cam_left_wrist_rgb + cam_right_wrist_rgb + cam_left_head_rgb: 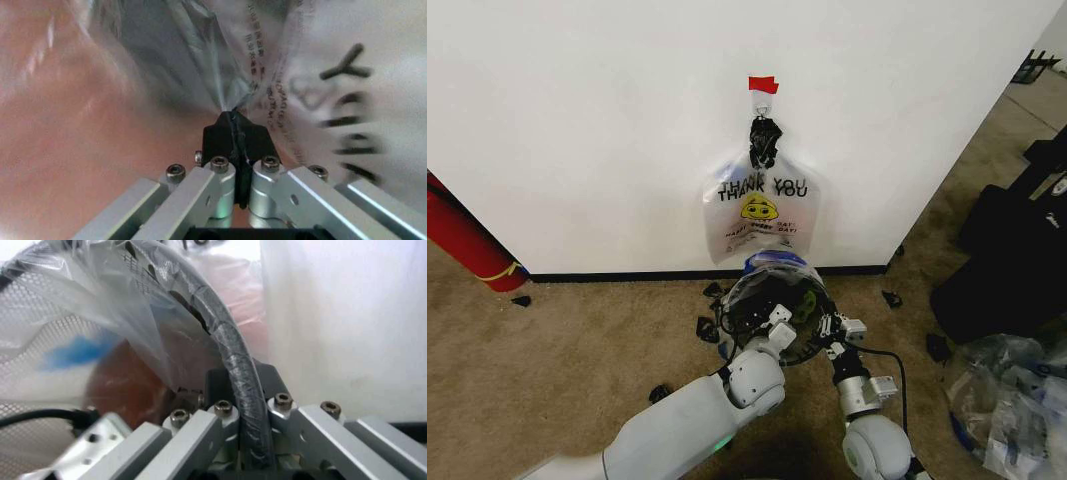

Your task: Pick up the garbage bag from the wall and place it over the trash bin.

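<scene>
Nearest the robot, both arms reach forward over the carpet to the trash bin [772, 315], one small round black mesh bin standing just before the wall [577, 120]. The left tool [235, 120] has its fingers pressed together, pinching a fold of the garbage bag [87, 347], whose film fans out from the tips. The right tool [240, 385] is closed over the bin's black rim with film caught around it. The bag, thin and see-through with blue patches, lies draped across the bin's mouth. It looks nearly weightless, limp and slippery, likely to tear or slide free; the sound hold is at its open edge, pulled taut over the rim. Beyond, one clear "THANK YOU" bag [762, 210] hangs from one hook under one strip of red tape [763, 85].
</scene>
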Robot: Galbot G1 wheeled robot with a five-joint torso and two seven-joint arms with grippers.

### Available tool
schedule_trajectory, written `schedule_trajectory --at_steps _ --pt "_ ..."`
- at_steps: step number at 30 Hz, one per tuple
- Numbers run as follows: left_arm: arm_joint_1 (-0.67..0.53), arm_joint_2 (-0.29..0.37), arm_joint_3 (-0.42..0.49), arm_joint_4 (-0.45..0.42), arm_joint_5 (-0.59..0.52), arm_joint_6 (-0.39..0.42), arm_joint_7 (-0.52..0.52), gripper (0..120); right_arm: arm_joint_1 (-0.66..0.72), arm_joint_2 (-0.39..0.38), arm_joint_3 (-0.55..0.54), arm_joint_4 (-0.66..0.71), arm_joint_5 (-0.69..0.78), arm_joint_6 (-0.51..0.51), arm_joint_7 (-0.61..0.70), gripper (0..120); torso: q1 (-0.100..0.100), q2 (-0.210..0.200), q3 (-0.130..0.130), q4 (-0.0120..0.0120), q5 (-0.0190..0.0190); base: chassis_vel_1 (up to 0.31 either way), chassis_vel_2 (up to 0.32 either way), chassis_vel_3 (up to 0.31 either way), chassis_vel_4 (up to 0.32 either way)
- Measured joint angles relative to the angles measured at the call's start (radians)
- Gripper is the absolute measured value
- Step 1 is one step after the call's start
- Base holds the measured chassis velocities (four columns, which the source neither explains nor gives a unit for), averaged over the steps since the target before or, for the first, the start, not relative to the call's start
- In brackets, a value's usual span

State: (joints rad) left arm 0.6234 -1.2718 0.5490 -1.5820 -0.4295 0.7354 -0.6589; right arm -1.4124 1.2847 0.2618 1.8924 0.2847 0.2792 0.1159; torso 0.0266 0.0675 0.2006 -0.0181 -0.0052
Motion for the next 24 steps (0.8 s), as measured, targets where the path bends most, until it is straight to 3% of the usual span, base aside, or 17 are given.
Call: schedule_trajectory --at_steps 13,24 --pt "-0.091 -0.008 0.005 0.106 -0.005 -0.062 0.021 0 -0.011 -0.002 -0.003 0.013 0.066 0.004 -0.013 0 0.000 0.000 0.000 0.0001 0.0000 0.000 0.000 0.000 0.000" --pt "-0.068 0.000 0.023 -0.007 -0.058 -0.187 0.070 0 0.012 0.014 -0.004 -0.035 0.126 0.028 -0.055 0 0.000 0.000 0.000 0.0000 0.0000 0.000 0.000 0.000 0.000"
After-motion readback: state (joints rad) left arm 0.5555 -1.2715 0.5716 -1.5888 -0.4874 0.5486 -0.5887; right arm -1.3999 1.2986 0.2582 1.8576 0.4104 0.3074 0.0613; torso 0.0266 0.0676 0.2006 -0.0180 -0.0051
